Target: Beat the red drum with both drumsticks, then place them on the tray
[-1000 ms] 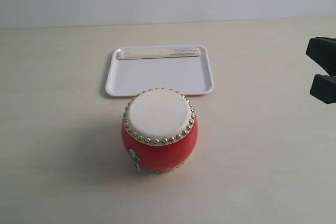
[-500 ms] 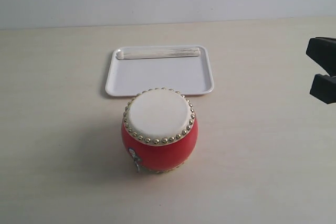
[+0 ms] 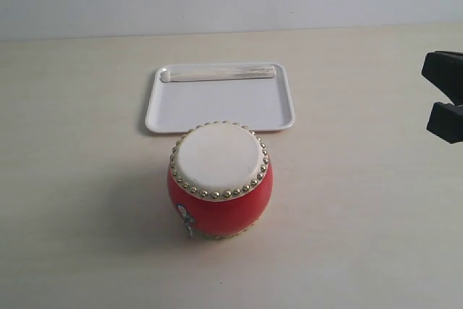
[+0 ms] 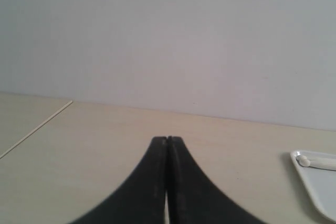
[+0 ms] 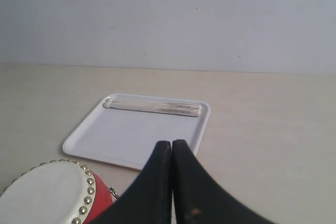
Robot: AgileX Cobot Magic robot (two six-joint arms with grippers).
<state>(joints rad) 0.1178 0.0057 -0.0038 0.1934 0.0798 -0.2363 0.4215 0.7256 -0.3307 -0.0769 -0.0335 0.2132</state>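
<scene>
Drumsticks (image 3: 217, 73) lying side by side inside tray (image 3: 217, 110), along its upper rim, upper centre of frame; red drum (image 3: 221, 204) upright just below. Left gripper (image 4: 167, 142) and right gripper (image 5: 171, 145) clenched on nothing. Black shape (image 3: 445, 99) cut off at right edge, the right gripper.

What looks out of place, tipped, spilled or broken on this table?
Nothing stands out. The drum stands upright, the tray lies flat behind it, and the drumsticks lie together inside the tray along its far rim. The left pincer and the right pincer are shut and empty.
</scene>
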